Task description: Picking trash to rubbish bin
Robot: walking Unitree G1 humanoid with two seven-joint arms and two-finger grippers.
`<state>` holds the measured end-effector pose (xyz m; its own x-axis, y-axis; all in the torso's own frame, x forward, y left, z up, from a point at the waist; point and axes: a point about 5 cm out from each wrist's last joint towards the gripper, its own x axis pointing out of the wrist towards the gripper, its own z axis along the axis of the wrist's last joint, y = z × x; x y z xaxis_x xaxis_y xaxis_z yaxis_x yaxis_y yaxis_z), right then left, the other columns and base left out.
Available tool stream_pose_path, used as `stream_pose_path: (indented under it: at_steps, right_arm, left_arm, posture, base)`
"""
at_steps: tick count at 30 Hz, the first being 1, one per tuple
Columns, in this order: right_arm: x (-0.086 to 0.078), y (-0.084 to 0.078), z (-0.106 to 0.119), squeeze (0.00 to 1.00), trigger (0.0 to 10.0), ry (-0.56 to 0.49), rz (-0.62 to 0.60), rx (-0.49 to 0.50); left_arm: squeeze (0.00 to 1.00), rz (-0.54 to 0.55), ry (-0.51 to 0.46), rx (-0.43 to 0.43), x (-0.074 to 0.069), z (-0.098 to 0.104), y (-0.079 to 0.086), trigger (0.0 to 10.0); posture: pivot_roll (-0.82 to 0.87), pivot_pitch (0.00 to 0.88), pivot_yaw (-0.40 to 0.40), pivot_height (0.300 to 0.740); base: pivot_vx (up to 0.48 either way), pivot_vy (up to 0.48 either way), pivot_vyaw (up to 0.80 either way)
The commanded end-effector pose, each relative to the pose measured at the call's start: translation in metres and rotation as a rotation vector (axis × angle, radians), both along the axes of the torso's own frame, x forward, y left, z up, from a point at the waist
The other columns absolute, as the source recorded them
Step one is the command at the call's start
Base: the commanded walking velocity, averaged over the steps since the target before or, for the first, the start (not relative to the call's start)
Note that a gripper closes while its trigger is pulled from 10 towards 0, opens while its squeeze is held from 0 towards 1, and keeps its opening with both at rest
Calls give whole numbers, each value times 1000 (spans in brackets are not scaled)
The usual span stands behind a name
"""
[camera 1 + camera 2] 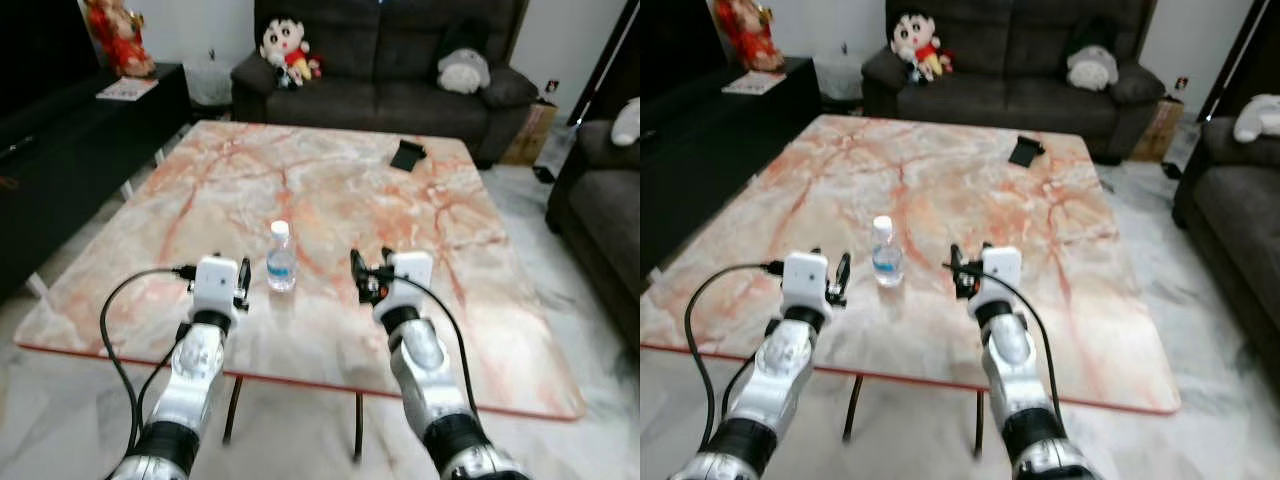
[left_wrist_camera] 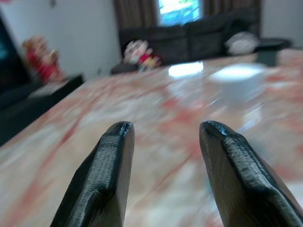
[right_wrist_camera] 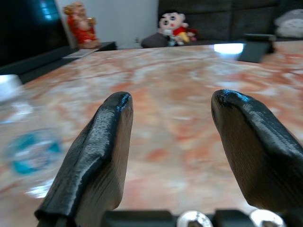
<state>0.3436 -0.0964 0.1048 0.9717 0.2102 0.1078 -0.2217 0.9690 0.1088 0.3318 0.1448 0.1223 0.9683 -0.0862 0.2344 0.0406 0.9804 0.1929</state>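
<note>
Left eye view: two silver arms are reaching over the near edge of a pink-veined marble tabletop (image 1: 330, 190), each ending in an end effector with nothing in its grasp. The left end effector (image 1: 242, 283) is hovering just left of a small clear water bottle (image 1: 281, 257), its black fingers (image 2: 106, 175) standing parted with a wide gap between them. The right end effector (image 1: 363, 276) is hanging just right of the bottle, its fingers (image 3: 97, 156) likewise spread apart, the bottle blurring at the edge of the right wrist view. The bottle, white-capped and blue-labelled, is standing upright on the tabletop between the two end effectors, touched by neither. Farther back, a small black pouch (image 1: 407, 154) is lying near the tabletop's far right corner. Beyond it, a dark sofa (image 1: 400, 60) is carrying a cartoon doll (image 1: 287, 48) and a grey plush toy (image 1: 463, 70), while a red figurine (image 1: 120, 35) is standing on a black cabinet (image 1: 90, 125) at left.
</note>
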Motion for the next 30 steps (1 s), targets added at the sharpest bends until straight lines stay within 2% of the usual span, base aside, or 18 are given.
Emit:
stream_pose_path:
  at_steps: [1, 2, 6, 12, 19, 23, 26, 29, 30]
  right_arm:
    - [1, -10, 2, 0, 10000, -12, -31, -1]
    - [1, -10, 2, 0, 10000, -12, -33, 0]
    - [0, -9, 1, 0, 10000, -7, -30, -1]
    - [-1, -8, -1, 0, 10000, -2, -26, 4]
    - [-1, -10, -1, 0, 10000, -1, -30, 1]
    - [-1, -10, -2, 0, 10000, 1, -33, 0]
    - [-2, -9, -3, 0, 10000, 6, -31, 1]
    - [-3, -9, -4, 0, 10000, 8, -32, 0]
    - [-3, -9, -5, 0, 10000, 10, -32, -1]
  left_arm:
    - [0, -50, -37, 23, -3, 4, -15, 10000]
    - [1000, -47, -79, 39, -7, 10, -19, 10000]
    - [1000, -13, -142, 44, -11, 19, -24, 10000]
    - [1000, -45, -229, 42, -17, 39, -36, 10000]
    - [1000, -59, -253, 58, -13, 49, -38, 10000]
    - [1000, -91, -222, 79, -8, 51, -39, 10000]
    - [1000, -78, -129, 63, 5, 42, -29, 10000]
    - [1000, -52, -82, 69, 9, 35, -22, 10000]
    - [82, -28, -53, 101, 12, 30, -18, 10000]
  posture:
    - [146, 0, -48, 740]
    - [149, 0, -52, 740]
    - [149, 0, -52, 740]
    - [149, 0, -52, 740]
    - [149, 0, -52, 740]
    - [149, 0, -52, 740]
    - [151, 0, -49, 740]
    - [151, 0, -49, 740]
    - [151, 0, -49, 740]
  base:
    - [0, 0, 0]
    - [0, 0, 0]
    - [0, 0, 0]
    - [0, 0, 0]
    - [0, 0, 0]
    - [0, 0, 0]
    - [0, 0, 0]
    - [0, 0, 0]
    - [0, 0, 0]
